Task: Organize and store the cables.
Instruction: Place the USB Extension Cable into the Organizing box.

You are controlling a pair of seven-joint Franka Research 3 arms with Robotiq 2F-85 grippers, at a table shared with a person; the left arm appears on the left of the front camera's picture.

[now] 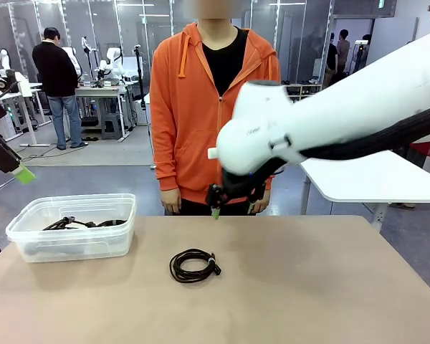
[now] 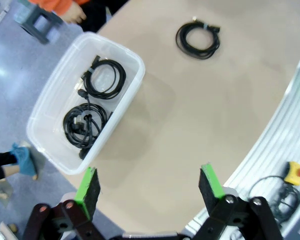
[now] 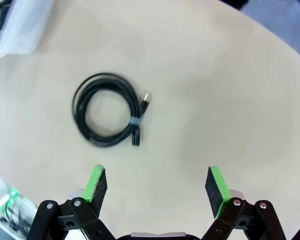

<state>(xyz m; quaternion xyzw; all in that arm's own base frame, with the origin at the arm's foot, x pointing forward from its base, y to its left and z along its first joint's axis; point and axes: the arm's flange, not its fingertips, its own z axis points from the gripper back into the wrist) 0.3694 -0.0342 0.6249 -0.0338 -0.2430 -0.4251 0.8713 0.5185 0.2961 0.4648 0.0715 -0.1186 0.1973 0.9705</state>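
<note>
- Right gripper [image 3: 156, 187] hangs above the table [image 3: 230, 90], jaws wide, empty.
- Coiled cable [image 3: 107, 110] lies loose on the table, off to the gripper's side; two more sit in the bin [image 2: 50, 105].
- Risk: an off-centre descent could catch only one strand, so the coil unwinds or slides away.

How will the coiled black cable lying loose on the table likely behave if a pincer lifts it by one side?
The coiled cable would probably sag rather than stay round, since its strands are thin. A small band on one side appears to bind the loops, so it should lift as one bundle. It looks light, and lying flat on the table, it seems unlikely to roll.
</note>
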